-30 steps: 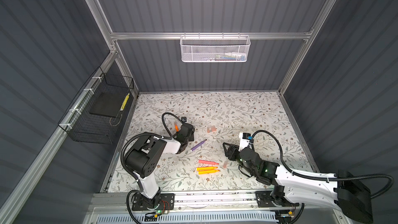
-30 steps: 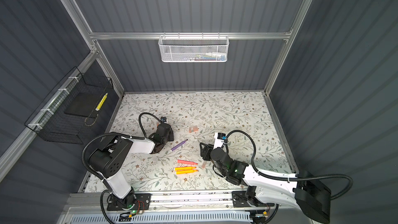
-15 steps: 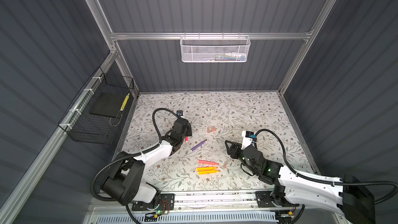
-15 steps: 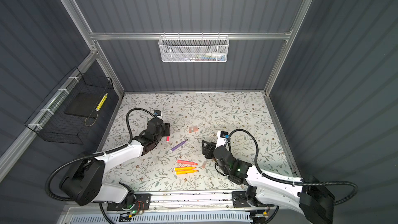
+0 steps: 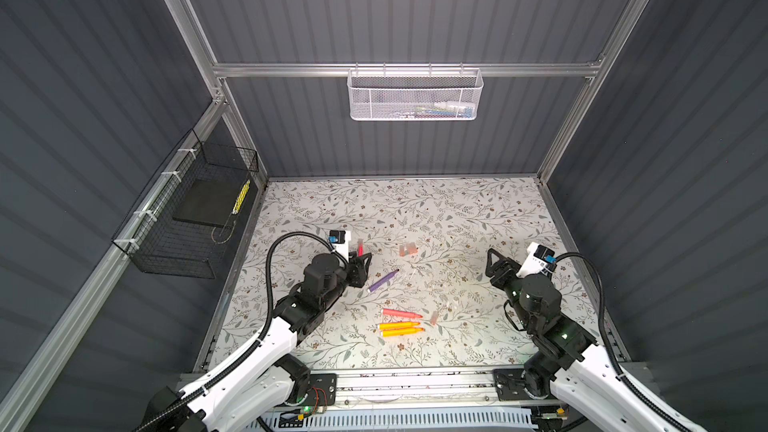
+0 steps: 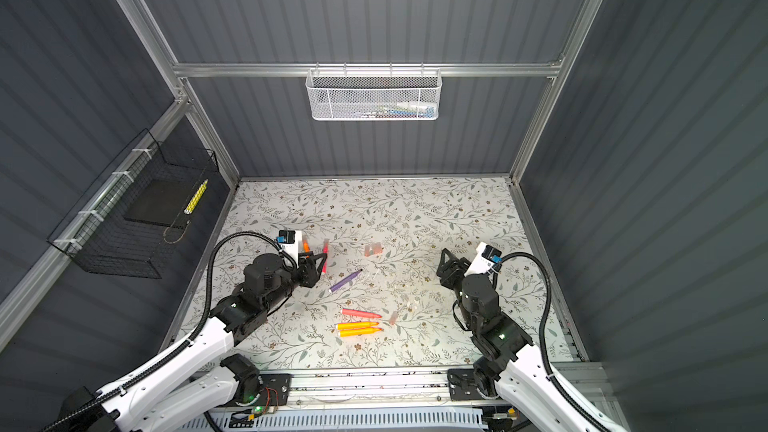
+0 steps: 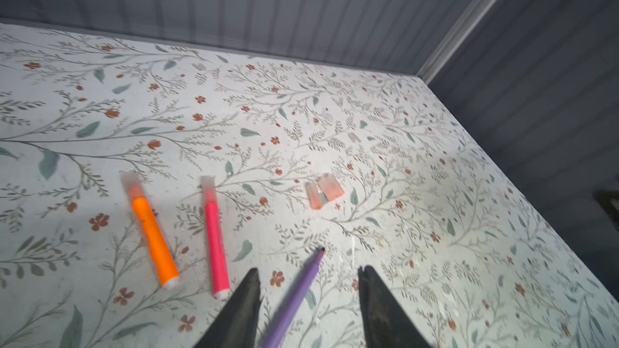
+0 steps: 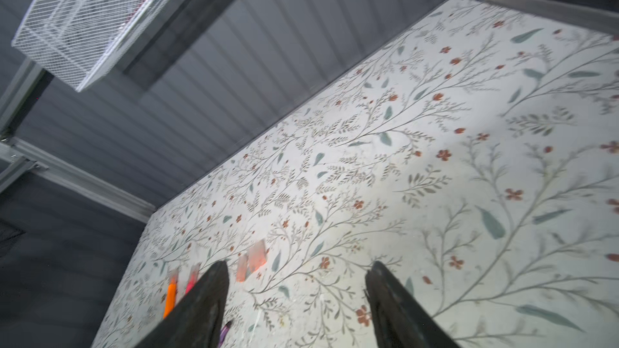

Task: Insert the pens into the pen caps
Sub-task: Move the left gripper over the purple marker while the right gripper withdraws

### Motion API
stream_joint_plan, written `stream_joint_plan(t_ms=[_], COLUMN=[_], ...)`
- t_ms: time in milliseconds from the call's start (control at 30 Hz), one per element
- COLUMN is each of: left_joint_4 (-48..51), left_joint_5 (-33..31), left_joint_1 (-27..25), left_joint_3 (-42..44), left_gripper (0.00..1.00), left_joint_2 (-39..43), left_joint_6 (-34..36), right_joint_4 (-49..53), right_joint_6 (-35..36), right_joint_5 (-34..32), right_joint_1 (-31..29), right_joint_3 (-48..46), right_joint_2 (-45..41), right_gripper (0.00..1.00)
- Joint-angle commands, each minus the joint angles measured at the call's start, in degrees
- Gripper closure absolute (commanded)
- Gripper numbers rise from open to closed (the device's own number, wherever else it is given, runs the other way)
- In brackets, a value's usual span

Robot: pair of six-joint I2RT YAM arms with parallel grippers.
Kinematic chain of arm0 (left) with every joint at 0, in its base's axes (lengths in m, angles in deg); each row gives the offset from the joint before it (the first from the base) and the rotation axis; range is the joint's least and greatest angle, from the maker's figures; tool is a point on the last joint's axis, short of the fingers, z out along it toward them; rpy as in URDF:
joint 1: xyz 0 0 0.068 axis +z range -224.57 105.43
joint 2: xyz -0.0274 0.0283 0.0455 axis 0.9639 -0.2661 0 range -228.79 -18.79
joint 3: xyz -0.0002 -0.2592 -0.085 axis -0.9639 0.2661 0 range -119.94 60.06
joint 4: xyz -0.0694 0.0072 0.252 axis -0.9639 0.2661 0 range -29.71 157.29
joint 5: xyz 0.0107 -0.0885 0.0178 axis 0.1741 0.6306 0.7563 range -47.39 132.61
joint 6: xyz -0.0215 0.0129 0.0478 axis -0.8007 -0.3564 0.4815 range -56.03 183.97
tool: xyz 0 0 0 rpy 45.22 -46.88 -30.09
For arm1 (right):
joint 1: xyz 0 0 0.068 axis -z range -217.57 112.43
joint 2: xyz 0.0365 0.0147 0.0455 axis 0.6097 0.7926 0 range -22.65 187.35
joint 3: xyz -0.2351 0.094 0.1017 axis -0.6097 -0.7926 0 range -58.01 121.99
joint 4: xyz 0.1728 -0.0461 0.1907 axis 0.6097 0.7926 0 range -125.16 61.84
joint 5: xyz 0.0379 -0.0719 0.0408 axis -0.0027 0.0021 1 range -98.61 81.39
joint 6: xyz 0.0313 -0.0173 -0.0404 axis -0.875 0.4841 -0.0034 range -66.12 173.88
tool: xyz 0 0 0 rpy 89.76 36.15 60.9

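1. The capped pink pen (image 7: 216,236) is now laid down beside the capped orange pen (image 7: 152,236), near the tabletop's (image 5: 457,209) left edge.
2. The left gripper (image 7: 308,269) is part-opened, lined up on the purple pen (image 7: 298,292); the right gripper (image 8: 298,264) is also part-opened, empty.
3. Four pens are judged uncapped.

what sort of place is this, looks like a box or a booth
Most likely a robot lab work cell: grey ribbed walls on an aluminium frame, a left arm and right arm mounted on a front rail, and pens laid out on a floral tabletop.
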Motion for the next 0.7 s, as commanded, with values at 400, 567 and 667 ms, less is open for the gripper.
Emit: stream_joint_plan(t_ms=[400,567,667], left_joint_4=[2.71,2.54,2.32], left_joint_5=[-3.77,-4.95,-5.01], left_joint_1=[-6.66,-6.67,-6.67], left_joint_3=[1.17,-1.34,-1.86], left_gripper=[0.53,0.53,0.5], left_joint_2=[-13.99,-21.11,-23.11], left_joint_6=[1.22,2.97,3.88], right_joint_4=[-0.74,-1.79,-2.3], right_joint_6=[8.82,8.76,8.76], right_joint_5=[6.29,5.82,5.57], right_joint_1=[17.8,17.89,17.89], right_joint_3=[-0.13,-1.02,-0.96], right_joint_2=[14.89,14.14,14.54], right_gripper=[0.37,0.36,0.36])
